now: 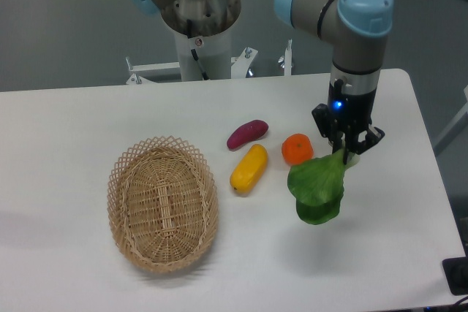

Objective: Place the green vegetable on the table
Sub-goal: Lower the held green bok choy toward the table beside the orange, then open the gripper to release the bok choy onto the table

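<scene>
The green vegetable (317,188), with broad dark green leaves and a pale stem, hangs from my gripper (346,153). The gripper is shut on its stem end at the right of the white table (73,122). The leaves droop down and to the left, just right of and below an orange fruit. Whether the leaves touch the tabletop cannot be told.
An orange fruit (297,149), a yellow oblong vegetable (248,168) and a purple sweet potato (247,134) lie in the middle of the table. An oval wicker basket (162,202) stands at the left. The robot base (199,16) rises behind the far edge.
</scene>
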